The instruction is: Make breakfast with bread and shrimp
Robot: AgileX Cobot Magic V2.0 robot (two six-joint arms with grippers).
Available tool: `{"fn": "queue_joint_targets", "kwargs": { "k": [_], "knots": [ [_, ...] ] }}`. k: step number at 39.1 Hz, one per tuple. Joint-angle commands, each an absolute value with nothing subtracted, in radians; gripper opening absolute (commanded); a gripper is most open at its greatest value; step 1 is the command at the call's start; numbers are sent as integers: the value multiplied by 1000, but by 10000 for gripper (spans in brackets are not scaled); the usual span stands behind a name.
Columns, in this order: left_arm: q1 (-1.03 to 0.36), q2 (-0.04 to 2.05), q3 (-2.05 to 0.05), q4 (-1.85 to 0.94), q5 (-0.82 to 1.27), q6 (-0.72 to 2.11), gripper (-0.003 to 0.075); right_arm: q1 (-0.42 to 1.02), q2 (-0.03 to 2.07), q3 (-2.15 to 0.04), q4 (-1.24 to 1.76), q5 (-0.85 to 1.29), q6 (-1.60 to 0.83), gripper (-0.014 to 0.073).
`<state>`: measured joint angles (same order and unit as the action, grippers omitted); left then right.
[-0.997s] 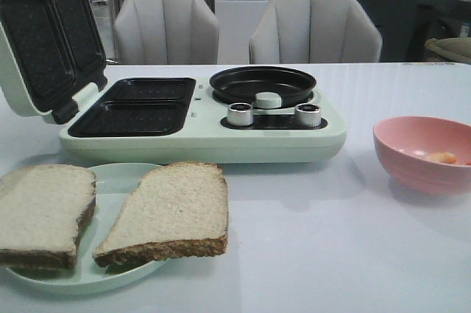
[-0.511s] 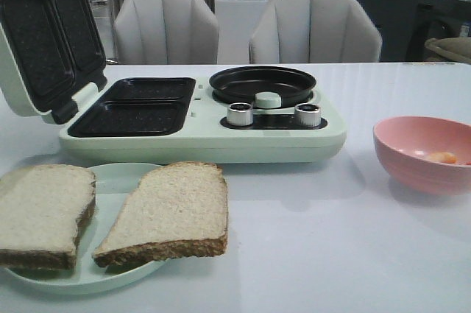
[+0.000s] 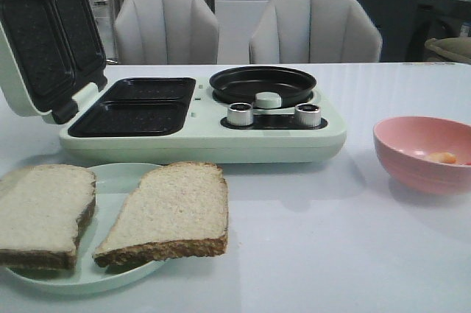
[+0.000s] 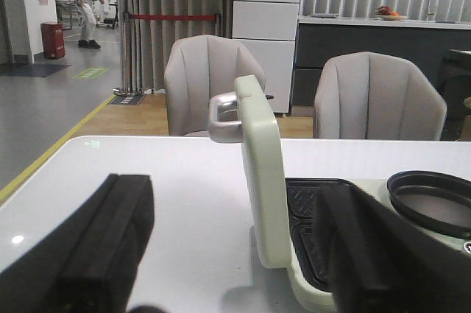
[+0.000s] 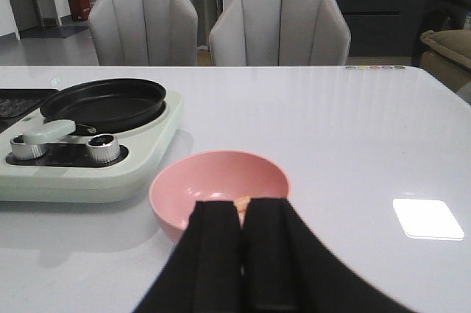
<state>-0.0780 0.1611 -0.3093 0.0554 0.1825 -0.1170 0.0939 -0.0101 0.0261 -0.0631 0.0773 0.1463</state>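
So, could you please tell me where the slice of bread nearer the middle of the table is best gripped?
Probably by the dark crust edge of the bread slice, coming in from the robot's side. That edge juts out past the rim of the plate with space beneath, so one finger could slide under while the other presses on top.

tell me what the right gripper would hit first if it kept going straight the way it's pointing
Most likely the pink bowl: the shut right gripper points at its near rim, with the shrimp just beyond inside. How far off the bowl is cannot be judged.
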Motion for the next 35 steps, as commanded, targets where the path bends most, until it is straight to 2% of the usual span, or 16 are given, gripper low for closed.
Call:
{"fn": "queue_joint_targets", "kwargs": {
  "k": [1,13,25,35],
  "knots": [
    [-79,180,-337,88,116,-119,546,94,-32,10,-65,-7,142,142],
    [-112,180,-332,98,235,-18,546,94,-32,10,-65,-7,142,142],
    [-305,180,-332,300,426,41,546,94,-32,10,-65,-7,142,142],
    [-432,242,-332,439,482,41,545,94,-32,10,-65,-7,142,142]
  ]
}}
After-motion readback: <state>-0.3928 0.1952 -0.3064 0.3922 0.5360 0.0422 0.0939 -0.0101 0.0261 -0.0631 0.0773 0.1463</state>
